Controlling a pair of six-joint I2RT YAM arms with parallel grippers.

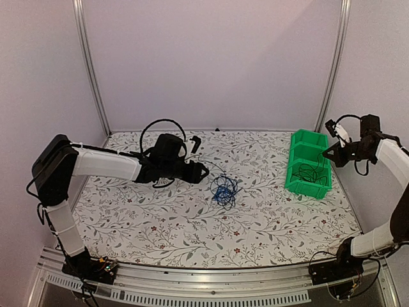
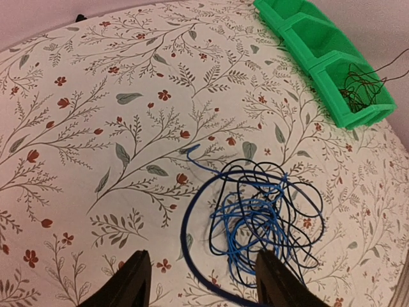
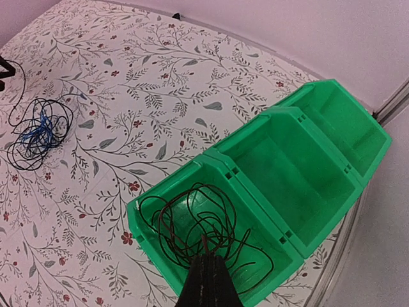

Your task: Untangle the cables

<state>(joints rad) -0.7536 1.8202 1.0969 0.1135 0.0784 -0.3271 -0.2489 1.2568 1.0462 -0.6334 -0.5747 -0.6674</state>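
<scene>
My left gripper (image 1: 199,171) reaches in over the floral table (image 1: 160,224) from 9 o'clock. Its two fingers (image 2: 135,283) are spread well apart and hold nothing. From the left wrist, a thick blue strand curves down between them at the bottom edge. I cannot tell whether it touches either finger.

The cables (image 1: 223,190) lie near the middle of the table, just beside my left fingertips at about 4 o'clock from them in the top view. In the left wrist view the cables (image 2: 259,220) are a loose heap of thin black loops wound through bright blue ones. They sit at about 1 o'clock from the gap between my fingers. One blue end pokes out of the heap toward 11 o'clock. From the right wrist, the same cables (image 3: 37,131) show small at the far left, flat on the cloth.

At about 2 o'clock from the heap, well apart from it, stands a green bin (image 1: 300,137) with three compartments in a row. A dark cable (image 3: 192,220) is coiled in the end compartment nearest the arm bases. The other two compartments hold nothing I can see.

My right gripper (image 1: 332,153) hangs above the bin at about 2 o'clock from its middle. Its fingers (image 3: 208,281) are pressed together and pinch a strand of the dark cable. That strand rises from the coil to their tip.
</scene>
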